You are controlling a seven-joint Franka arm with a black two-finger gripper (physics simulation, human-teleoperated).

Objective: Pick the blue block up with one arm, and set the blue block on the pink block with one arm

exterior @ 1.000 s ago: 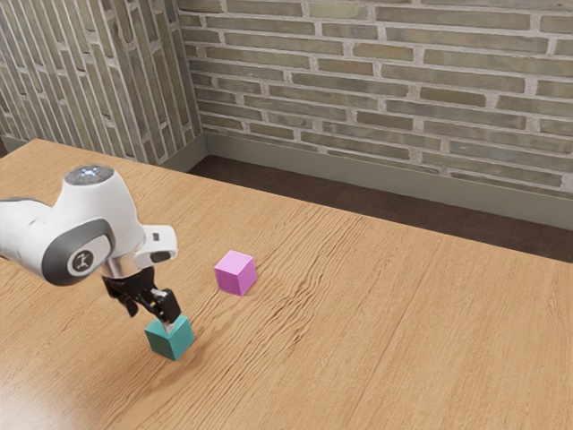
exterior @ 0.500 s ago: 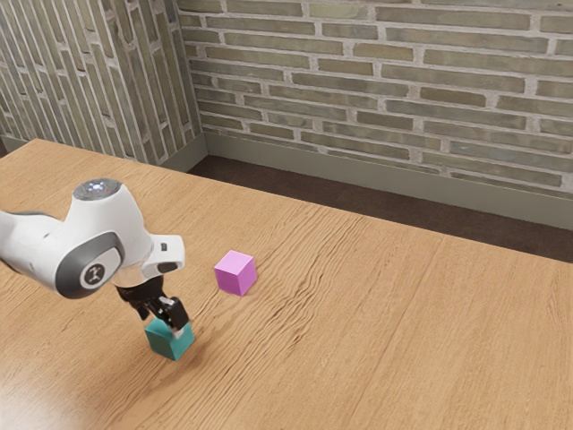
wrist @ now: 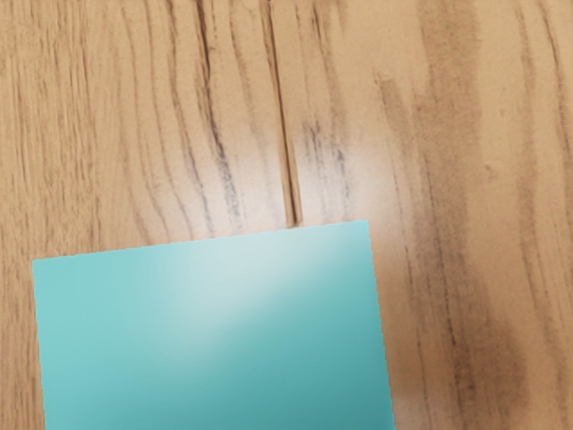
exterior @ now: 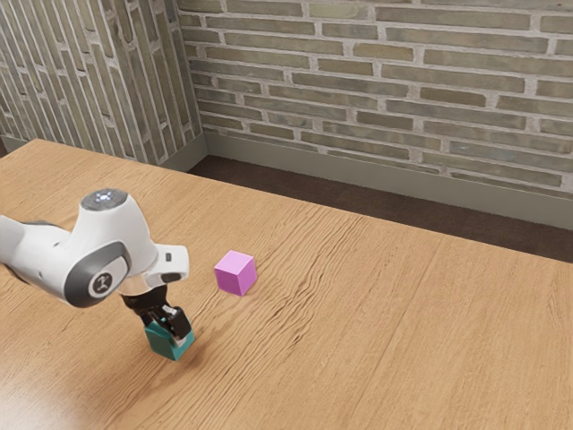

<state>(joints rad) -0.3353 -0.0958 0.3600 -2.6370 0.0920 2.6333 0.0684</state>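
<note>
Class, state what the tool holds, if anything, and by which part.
Cannot be told: the tool sits at the top of the small blue-green cube.

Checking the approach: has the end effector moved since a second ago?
Yes: against the unmoved pink block, the end effector has sunk downward onto the blue block.

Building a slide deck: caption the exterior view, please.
Franka claw at the blue block on a wooden table, the pink block standing apart.
</note>
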